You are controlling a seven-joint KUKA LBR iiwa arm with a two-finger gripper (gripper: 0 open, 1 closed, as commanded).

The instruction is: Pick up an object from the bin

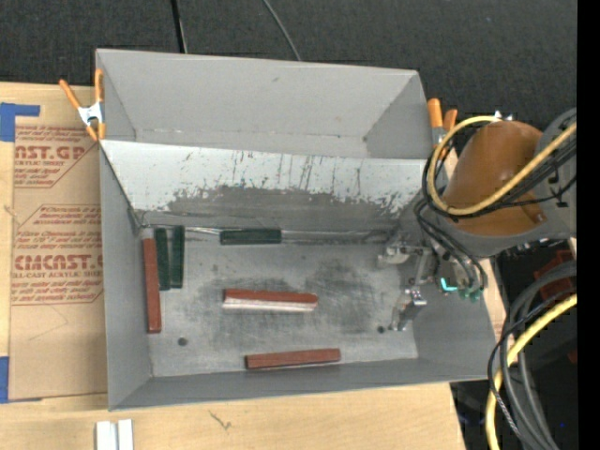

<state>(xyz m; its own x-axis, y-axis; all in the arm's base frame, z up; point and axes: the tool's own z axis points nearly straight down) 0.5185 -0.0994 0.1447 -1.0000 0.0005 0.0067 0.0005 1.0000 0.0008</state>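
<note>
Red-and-white bar, lying flat mid-floor in the bin, looks to me the easiest pick, since it sits clear of every wall. The gripper hangs low over bare floor at the bin's right end, well apart from the bar. I cannot tell whether it is parted or closed. I'd carry it left, square it across the bar's narrow width and come down over the midpoint. The bar is long and slim, red on top with a pale lower edge.
</note>
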